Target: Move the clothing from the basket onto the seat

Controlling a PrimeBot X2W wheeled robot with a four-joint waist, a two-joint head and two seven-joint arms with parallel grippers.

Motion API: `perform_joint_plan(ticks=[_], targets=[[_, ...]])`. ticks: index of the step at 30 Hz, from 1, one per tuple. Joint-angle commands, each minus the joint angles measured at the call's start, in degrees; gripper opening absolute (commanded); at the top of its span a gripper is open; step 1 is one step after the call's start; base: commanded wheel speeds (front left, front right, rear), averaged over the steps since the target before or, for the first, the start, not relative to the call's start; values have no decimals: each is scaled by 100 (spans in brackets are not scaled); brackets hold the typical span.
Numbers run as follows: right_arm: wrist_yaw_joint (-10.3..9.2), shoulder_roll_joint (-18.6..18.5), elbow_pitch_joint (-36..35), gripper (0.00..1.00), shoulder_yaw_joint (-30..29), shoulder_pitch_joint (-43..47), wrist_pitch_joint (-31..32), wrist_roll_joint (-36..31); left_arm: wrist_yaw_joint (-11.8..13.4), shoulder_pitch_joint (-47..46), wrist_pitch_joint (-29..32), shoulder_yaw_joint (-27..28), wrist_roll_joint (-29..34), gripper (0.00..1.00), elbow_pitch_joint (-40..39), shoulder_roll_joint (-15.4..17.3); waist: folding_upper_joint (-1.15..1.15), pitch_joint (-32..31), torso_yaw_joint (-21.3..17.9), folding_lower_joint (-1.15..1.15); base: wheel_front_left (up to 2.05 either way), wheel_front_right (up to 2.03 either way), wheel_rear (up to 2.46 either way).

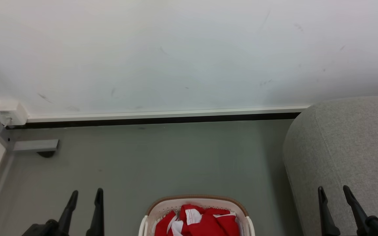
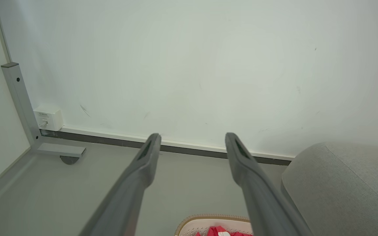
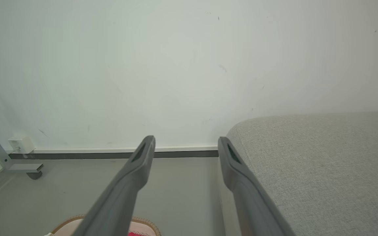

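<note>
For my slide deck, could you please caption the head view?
Open left gripper and right gripper flank the basket of red clothing; grey seat at right.

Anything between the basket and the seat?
Nothing: just a bare strip of grey floor separates the basket and the seat, per the head view.

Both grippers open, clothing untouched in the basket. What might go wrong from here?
The clothing lies bunched in the basket, partly cut off by the head view's bottom edge; a grasp may lift only part of it.
The fingers could hook the basket's perforated wall and drag it.
The seat has a rounded edge; clothing set near it may slide off.
</note>
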Motion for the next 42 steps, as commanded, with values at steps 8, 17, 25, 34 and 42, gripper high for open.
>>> perform_joint_plan(ticks=[8,17,25,34,42], targets=[[-13,-51,57,100,-71,104,-123,-244,-18,79,-123,-17,307,100,31,75,0,7,-3,0,0,0,0],[-14,-53,91,100,-68,109,-207,-455,-7,140,-203,-83,565,100,73,96,0,-21,0,0,0,0,0],[-14,-51,157,100,-62,99,-197,-209,-7,116,-198,-95,383,100,172,96,0,-39,4,0,0,0,0],[-14,-50,220,100,-19,101,-197,-38,-7,141,-198,-110,311,100,200,100,0,-52,17,0,0,0,0],[-14,-49,223,100,11,71,-197,-48,-7,127,-198,-112,299,100,220,104,0,-48,13,0,0,0,0]])
